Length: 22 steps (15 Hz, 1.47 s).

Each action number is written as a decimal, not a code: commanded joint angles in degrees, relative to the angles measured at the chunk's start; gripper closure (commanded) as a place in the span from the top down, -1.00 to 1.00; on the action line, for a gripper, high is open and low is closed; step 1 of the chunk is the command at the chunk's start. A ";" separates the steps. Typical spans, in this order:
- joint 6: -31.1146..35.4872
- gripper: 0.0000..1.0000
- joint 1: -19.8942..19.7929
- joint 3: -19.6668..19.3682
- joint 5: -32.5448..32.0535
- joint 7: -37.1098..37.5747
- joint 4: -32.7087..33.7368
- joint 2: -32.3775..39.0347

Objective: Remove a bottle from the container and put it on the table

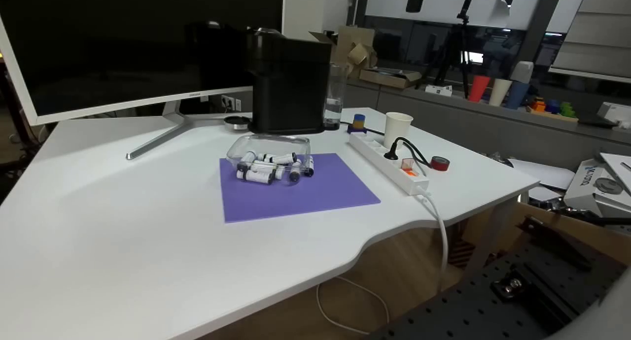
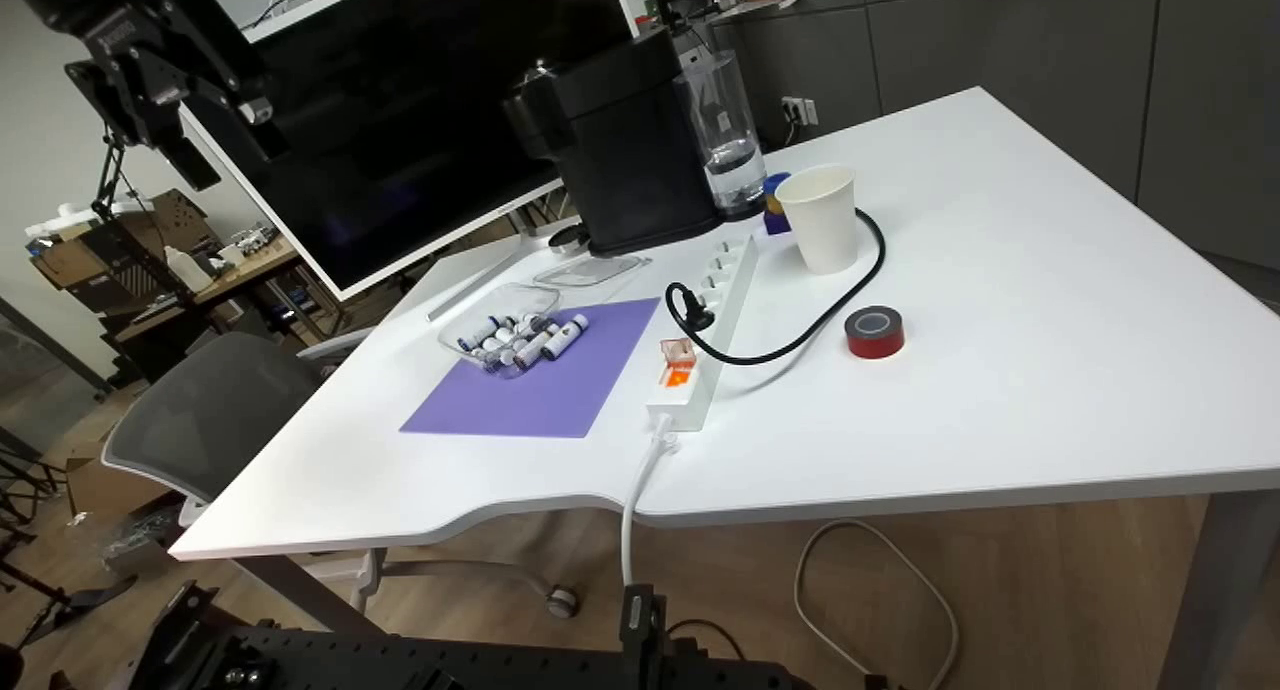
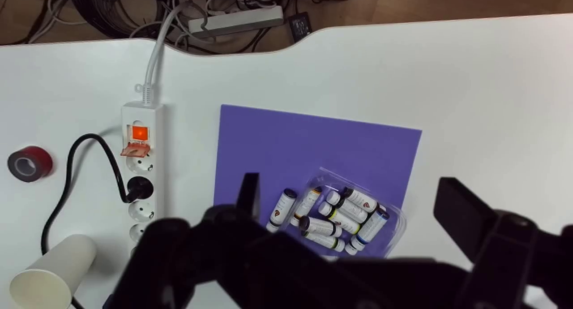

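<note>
The container is a small clear plastic tray holding several small white-labelled bottles with white or dark ends. One of these bottles has a blue band. Another bottle lies just outside the tray, beside it on the purple mat. The table is a white desk top with a curved front edge. My gripper is open and empty, high above the tray, with its fingers wide apart. The gripper hides the tray's near edge in the wrist view.
The purple mat lies under the tray. A power strip with a black cable, a paper cup and red tape stand to one side. A black machine, a monitor and a clear lid are behind.
</note>
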 commanded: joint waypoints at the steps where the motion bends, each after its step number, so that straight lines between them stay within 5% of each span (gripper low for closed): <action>1: 5.35 1.00 -2.32 0.15 -1.41 3.45 2.17 4.56; 9: 26.20 1.00 -8.13 0.98 -15.02 7.11 13.53 28.16; 18: 9.93 1.00 -0.17 1.07 -25.82 2.50 27.44 46.31; 22: 13.73 1.00 0.23 0.57 -24.26 3.38 24.08 45.47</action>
